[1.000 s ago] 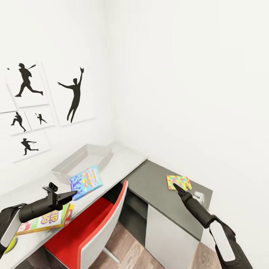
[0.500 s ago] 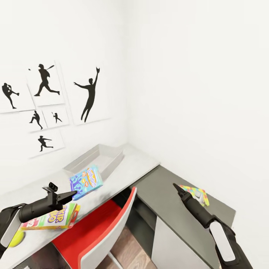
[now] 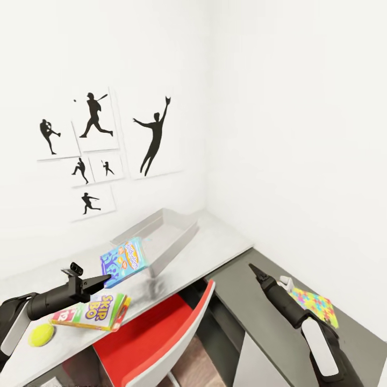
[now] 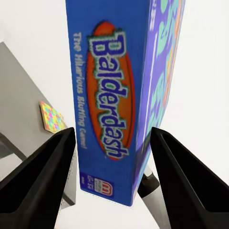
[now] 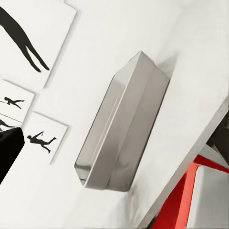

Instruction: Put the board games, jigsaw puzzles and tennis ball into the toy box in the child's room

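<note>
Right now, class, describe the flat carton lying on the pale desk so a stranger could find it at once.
Start at the long pale grey-white desk under the baseball silhouette prints. Near its front edge, left of the red swivel chair, lies the flat white-green-red carton. It reads Skip-Bo, unlike the small yellow-green ball beside it.

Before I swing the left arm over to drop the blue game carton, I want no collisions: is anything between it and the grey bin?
Nothing visible is. The blue Balderdash carton, held in the left gripper, hangs just before the pale grey toy box, whose inside looks empty.
</note>
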### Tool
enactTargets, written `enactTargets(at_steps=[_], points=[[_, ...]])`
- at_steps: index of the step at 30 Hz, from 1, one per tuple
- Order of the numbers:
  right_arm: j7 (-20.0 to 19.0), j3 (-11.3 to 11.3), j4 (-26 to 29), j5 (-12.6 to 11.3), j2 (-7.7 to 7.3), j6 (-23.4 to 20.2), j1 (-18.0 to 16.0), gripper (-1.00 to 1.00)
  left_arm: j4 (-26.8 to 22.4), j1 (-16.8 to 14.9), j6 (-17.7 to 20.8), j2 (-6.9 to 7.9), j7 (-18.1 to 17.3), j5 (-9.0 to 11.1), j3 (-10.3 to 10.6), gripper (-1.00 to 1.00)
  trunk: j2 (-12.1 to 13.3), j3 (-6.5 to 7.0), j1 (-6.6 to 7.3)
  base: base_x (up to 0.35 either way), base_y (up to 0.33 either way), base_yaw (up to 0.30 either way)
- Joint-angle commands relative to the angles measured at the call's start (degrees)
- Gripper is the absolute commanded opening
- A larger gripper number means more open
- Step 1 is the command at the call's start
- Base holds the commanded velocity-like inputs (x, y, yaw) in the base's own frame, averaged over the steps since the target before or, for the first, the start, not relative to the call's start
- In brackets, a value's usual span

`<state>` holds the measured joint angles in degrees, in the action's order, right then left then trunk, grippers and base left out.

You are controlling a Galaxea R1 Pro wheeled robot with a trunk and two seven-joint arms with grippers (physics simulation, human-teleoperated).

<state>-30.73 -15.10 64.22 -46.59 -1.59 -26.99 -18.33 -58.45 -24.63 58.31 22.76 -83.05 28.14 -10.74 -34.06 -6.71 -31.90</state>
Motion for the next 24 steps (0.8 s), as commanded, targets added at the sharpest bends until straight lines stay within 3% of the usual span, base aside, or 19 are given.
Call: enactTargets(at_steps=[1,24], points=[[-0.03,-0.11,0.03,-0.43,0.0,-0.48,-0.04,1.0,0.0,-0.07,0.58,0.0,-0.09,0.16,0.02,-1.0,-0.09,-0.1,-0.04,0.146,-0.005,0.291],[-0.03,-0.11,0.01,-0.43,0.0,-0.48,-0.04,1.0,0.0,-0.07,0.58,0.0,-0.09,0.16,0.02,-1.0,-0.09,-0.1,-0.04,0.086,0.022,0.291]])
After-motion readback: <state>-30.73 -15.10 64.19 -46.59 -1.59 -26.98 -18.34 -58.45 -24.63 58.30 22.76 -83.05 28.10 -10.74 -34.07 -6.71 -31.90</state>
